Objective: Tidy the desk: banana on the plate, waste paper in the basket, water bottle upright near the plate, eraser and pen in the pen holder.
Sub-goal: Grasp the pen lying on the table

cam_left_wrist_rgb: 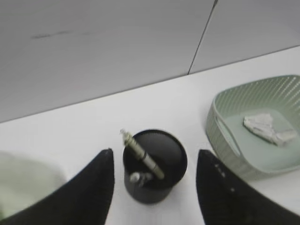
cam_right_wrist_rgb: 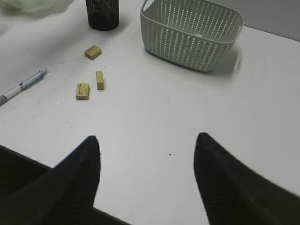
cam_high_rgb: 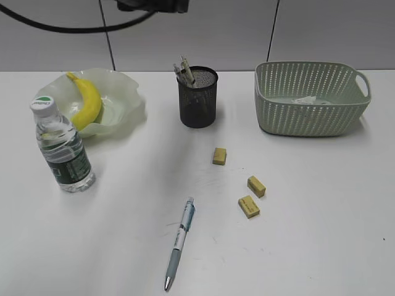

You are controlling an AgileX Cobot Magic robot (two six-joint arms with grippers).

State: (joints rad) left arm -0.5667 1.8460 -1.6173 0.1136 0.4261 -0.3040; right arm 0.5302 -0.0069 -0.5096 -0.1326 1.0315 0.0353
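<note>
black mesh pen holder (cam_left_wrist_rgb: 154,166) clear of spread left gripper (cam_left_wrist_rgb: 154,183) jaws, right gripper (cam_right_wrist_rgb: 147,176) spread

White desk (cam_high_rgb: 321,203), faintly scuffed. Directly on it: plate (cam_high_rgb: 126,98) and upright water bottle (cam_high_rgb: 62,148) at left, pen holder (cam_high_rgb: 197,98) centre, basket (cam_high_rgb: 311,98) right, three yellow erasers (cam_high_rgb: 249,206) and a loose pen (cam_high_rgb: 179,242) nearer the front.
</note>
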